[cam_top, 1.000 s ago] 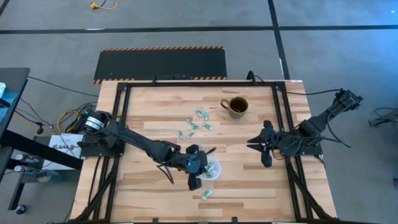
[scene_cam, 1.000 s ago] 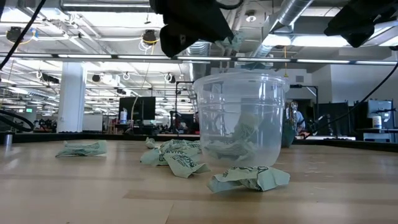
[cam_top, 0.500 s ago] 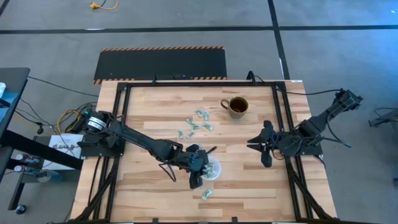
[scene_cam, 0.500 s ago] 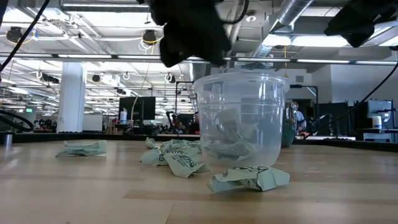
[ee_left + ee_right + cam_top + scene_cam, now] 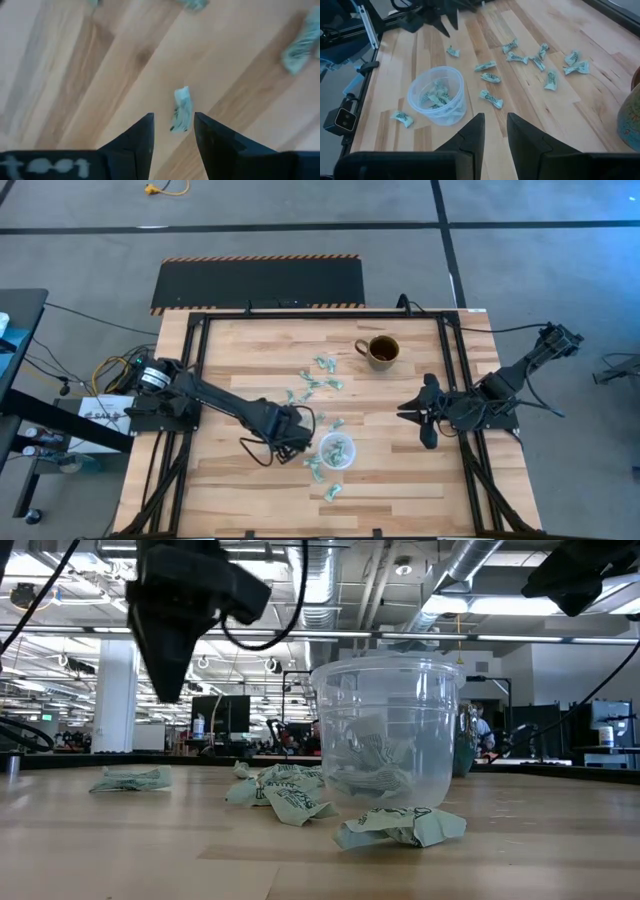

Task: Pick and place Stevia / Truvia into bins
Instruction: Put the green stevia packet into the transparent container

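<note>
The clear cup (image 5: 335, 451) stands on the table near its front and holds several pale green sachets (image 5: 436, 95). My left gripper (image 5: 300, 446) hangs open above the table just left of the cup, high up in the low view (image 5: 172, 680). Below its fingers one sachet (image 5: 182, 110) lies flat on the wood, untouched. More sachets lie in a loose cluster (image 5: 315, 380) farther back, and one lies near the front edge (image 5: 333, 492). My right gripper (image 5: 405, 412) waits at the right, open, with nothing between its fingers (image 5: 494, 122).
A brown mug (image 5: 381, 350) with dark contents stands at the back right. Black frame rails (image 5: 455, 380) run along the table's sides. Crumpled sachets (image 5: 285, 795) lie around the foot of the cup. Bare wood stretches along the left (image 5: 220, 470).
My left gripper has opened above the cup and let go of a sachet, which has dropped in among the others. The gripper has then swung away from the cup toward the table's left edge.
</note>
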Robot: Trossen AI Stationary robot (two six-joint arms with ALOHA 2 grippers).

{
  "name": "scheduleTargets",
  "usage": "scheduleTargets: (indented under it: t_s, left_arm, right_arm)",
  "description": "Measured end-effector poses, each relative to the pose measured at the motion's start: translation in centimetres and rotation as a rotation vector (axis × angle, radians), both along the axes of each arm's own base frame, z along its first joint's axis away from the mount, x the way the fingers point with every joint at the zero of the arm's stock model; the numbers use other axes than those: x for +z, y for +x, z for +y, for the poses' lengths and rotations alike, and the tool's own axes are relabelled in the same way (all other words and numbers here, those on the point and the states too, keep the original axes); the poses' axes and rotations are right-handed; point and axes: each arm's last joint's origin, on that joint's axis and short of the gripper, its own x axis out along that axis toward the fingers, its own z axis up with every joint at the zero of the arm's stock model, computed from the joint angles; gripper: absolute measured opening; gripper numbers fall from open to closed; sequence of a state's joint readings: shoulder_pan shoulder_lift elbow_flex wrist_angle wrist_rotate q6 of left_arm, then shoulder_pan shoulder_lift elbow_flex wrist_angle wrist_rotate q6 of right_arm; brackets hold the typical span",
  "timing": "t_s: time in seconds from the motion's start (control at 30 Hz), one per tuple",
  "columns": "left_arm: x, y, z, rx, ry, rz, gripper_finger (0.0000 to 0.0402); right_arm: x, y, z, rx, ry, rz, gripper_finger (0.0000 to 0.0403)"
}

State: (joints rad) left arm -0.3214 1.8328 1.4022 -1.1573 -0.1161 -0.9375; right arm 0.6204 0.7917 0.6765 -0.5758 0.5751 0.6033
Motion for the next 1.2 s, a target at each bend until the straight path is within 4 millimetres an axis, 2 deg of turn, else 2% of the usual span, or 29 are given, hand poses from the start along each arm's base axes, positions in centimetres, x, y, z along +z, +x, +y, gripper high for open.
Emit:
scheduleTargets:
  t_s: [0.37,0.53,0.77,1.03,1.2]
  left_arm:
    - [-2.9,-1.0,-0.3,0.025,-0.12,0.051,0.0146]
    - [-3.2,-1.2,-0.3,0.025,-0.122,0.067,0.0171]
    - [-3.4,-0.5,-0.2,-0.01,-0.141,0.002,0.0206]
    - [-6.8,-0.8,1.2,0.026,-0.221,-0.047,0.0215]
    - [-7.5,-1.0,1.4,0.036,-0.251,-0.078,0.0215]
  right_arm:
    - [0.0,0.0,0.0,0.013,0.008,0.006,0.0074]
    - [0.0,0.0,0.1,0.022,0.014,0.01,0.0074]
    - [0.0,0.0,0.1,0.022,0.014,0.01,0.0074]
    - [0.0,0.0,0.1,0.022,0.014,0.01,0.0074]
    - [0.0,0.0,0.1,0.021,0.016,0.011,0.0074]
